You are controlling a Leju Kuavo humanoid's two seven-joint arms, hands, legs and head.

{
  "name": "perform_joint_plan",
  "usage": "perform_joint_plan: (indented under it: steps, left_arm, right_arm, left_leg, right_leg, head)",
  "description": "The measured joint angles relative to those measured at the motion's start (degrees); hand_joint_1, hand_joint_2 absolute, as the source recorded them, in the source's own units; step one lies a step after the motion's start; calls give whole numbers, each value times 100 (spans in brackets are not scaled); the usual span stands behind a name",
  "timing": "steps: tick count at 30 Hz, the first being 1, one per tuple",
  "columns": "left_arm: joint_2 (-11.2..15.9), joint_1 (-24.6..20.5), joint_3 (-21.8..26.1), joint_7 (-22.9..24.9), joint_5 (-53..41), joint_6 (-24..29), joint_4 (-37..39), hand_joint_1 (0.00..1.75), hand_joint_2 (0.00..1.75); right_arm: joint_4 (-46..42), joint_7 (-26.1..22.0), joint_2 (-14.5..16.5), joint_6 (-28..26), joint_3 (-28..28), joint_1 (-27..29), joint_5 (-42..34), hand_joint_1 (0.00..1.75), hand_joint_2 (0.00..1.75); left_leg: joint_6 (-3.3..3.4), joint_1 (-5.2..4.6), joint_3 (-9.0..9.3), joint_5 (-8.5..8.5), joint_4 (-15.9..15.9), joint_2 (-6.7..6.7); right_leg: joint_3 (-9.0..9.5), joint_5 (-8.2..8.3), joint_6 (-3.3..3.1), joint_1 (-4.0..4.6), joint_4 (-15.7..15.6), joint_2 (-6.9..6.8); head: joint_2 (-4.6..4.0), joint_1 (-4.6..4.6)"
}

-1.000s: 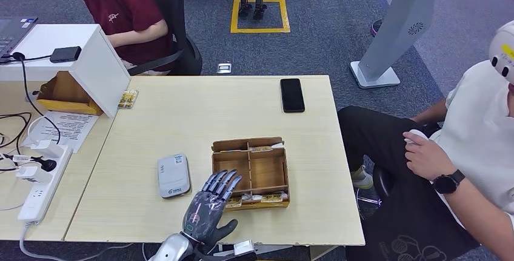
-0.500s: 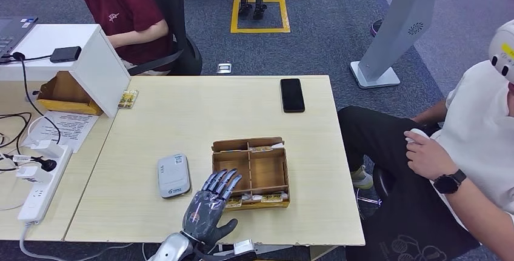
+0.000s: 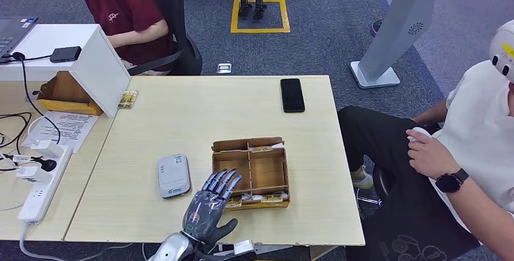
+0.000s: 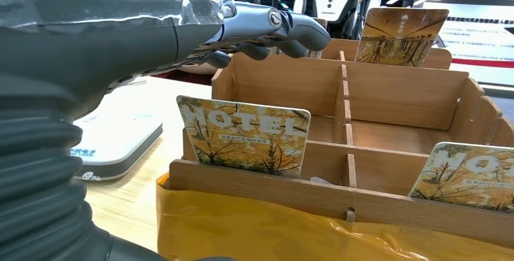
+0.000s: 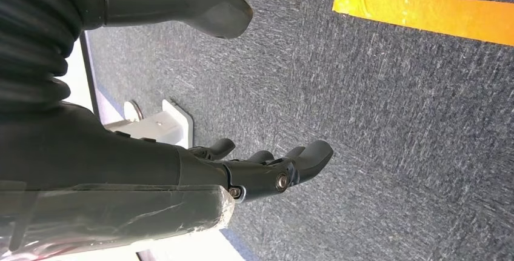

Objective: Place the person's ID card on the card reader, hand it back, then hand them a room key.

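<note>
My left hand [image 3: 209, 206] hovers open at the table's near edge, fingers stretched toward the wooden key box [image 3: 279, 165] and over its near left corner. In the left wrist view the same hand [image 4: 182, 25] reaches above the box [image 4: 400, 100], empty. Hotel room key cards stand in the box's near slots [image 4: 245, 134] [image 4: 470, 173] and one at its far side [image 4: 400, 36]. The grey card reader [image 3: 173, 175] lies just left of the box. My right hand [image 5: 267, 170] hangs over carpet, fingers loosely curled, holding nothing. A seated person in white [image 3: 479, 146] is at the right.
A black phone [image 3: 292, 94] lies at the table's far edge. A white stand [image 3: 85, 61] with a wooden tray, cables and a power strip [image 3: 39, 182] crowd the left. Another person in red [image 3: 124, 13] sits behind the table.
The person's hand at the right shifted slightly. My hands have not moved.
</note>
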Motion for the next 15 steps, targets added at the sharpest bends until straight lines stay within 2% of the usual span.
perform_joint_plan:
  steps: [15]
  left_arm:
    - [0, -2, 0, 0, 0, -1, 0, 0, 175]
  right_arm:
    - [0, -1, 2, 0, 0, 0, 0, 0, 175]
  left_leg:
    - [0, 0, 0, 0, 0, 0]
  right_leg:
    - [0, 0, 0, 0, 0, 0]
  head:
    - [0, 0]
